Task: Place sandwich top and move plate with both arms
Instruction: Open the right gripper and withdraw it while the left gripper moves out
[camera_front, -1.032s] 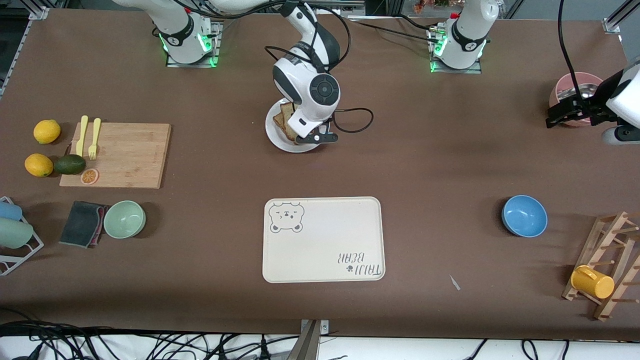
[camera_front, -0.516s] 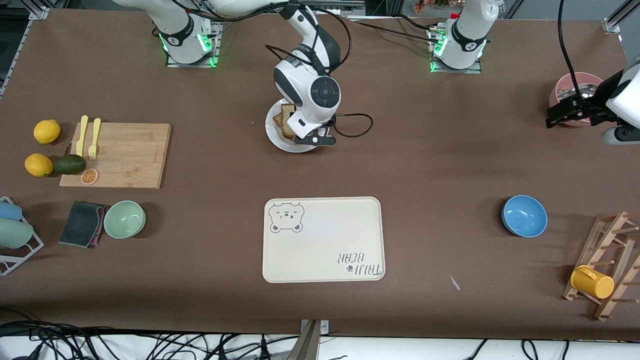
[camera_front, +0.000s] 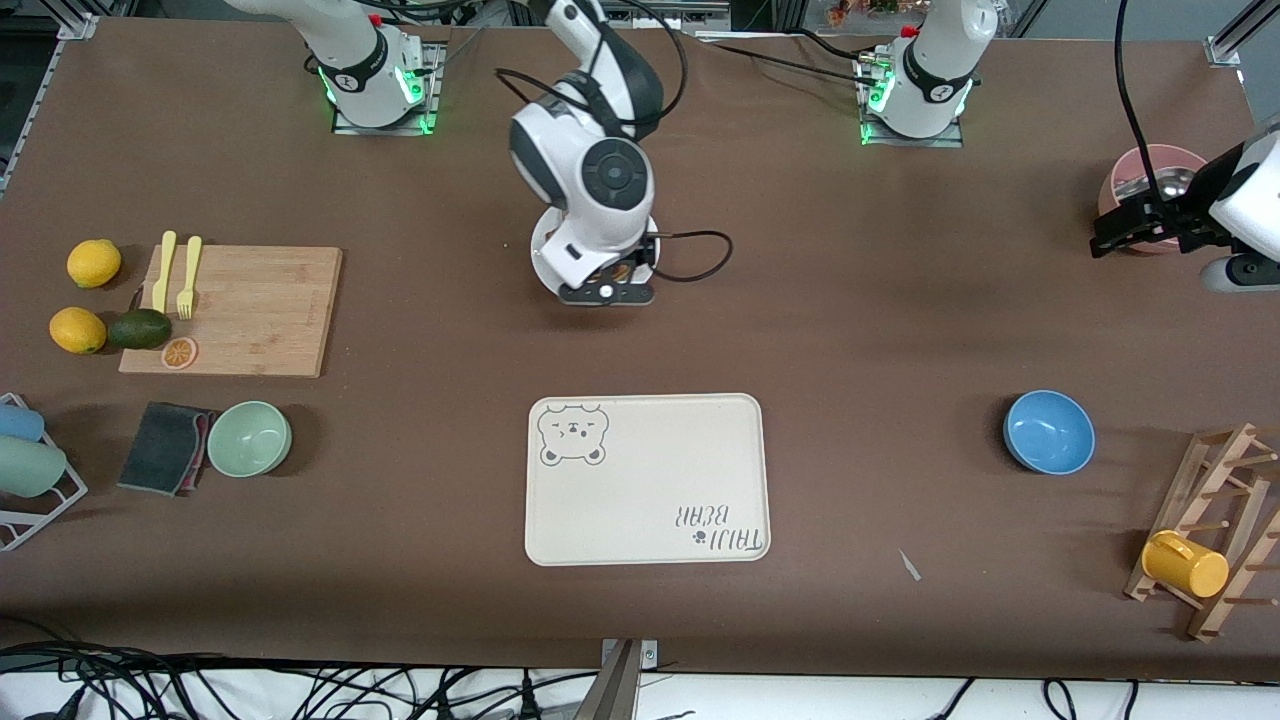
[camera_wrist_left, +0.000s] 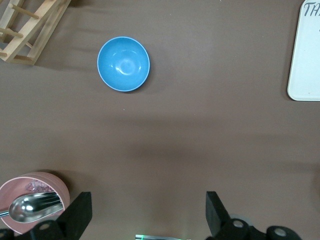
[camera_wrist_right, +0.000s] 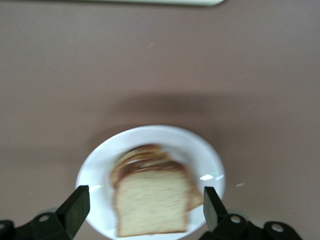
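The sandwich top (camera_wrist_right: 152, 205), a plain light-brown slice, lies flat on the white plate (camera_wrist_right: 150, 140), on top of other bread whose edges peek out beneath it. My right gripper (camera_wrist_right: 145, 196) hangs open straight above the slice, one finger on each side, touching nothing. In the front view the right gripper (camera_front: 605, 283) and its wrist hide almost all of the plate and the bread. My left gripper (camera_front: 1125, 228) waits open and empty over the table at the left arm's end, beside the pink bowl; the left wrist view shows the left gripper (camera_wrist_left: 147, 202) above bare table.
A cream bear-print tray (camera_front: 647, 480) lies nearer the camera than the plate. A blue bowl (camera_front: 1049, 431), a pink bowl with a spoon (camera_front: 1150, 175) and a wooden rack with a yellow mug (camera_front: 1215, 530) stand toward the left arm's end. A cutting board (camera_front: 235, 310) and a green bowl (camera_front: 249, 438) are toward the right arm's end.
My right gripper has opened and let go of the bread slice, which now rests on the stack on the plate; its hand has lifted and shifted over the plate. The left arm has not moved.
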